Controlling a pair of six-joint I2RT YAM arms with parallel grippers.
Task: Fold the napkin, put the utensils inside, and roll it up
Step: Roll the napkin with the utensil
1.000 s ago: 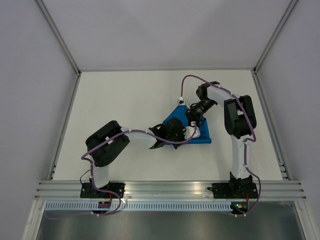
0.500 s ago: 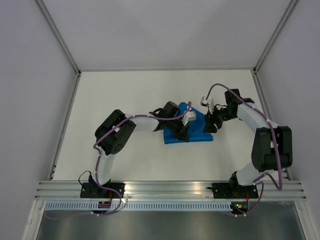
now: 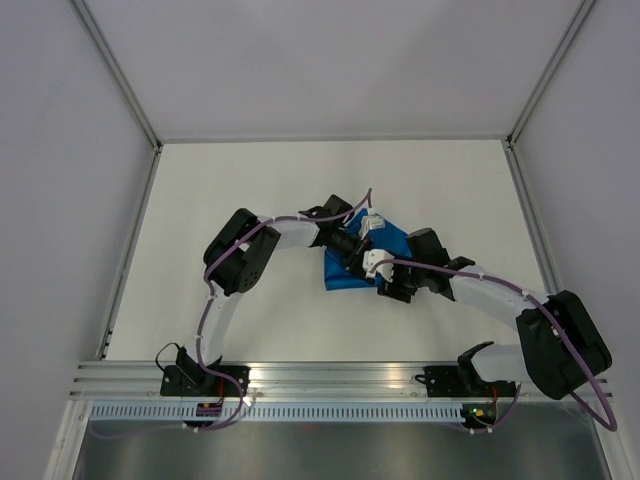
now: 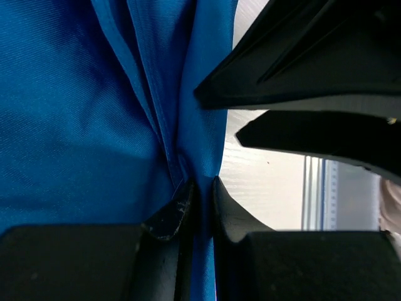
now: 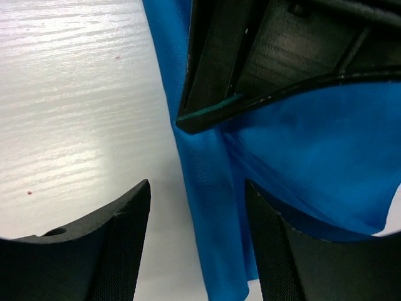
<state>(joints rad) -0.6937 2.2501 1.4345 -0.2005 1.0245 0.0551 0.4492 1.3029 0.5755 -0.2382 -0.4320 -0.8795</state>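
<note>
Blue napkin [image 4: 75,113] inside left gripper [image 4: 202,195]

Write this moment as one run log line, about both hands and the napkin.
left hand: shut, pinching napkin fold | right hand: open, straddling napkin edge | napkin: bunched on table

Overhead the light is even and soft with only faint shadows, but at my right wrist glare streaks the white wood-grained table [image 5: 69,81], and my near black fingers [image 5: 100,251] blur against the bright blue soft cloth [image 5: 326,144].
</note>
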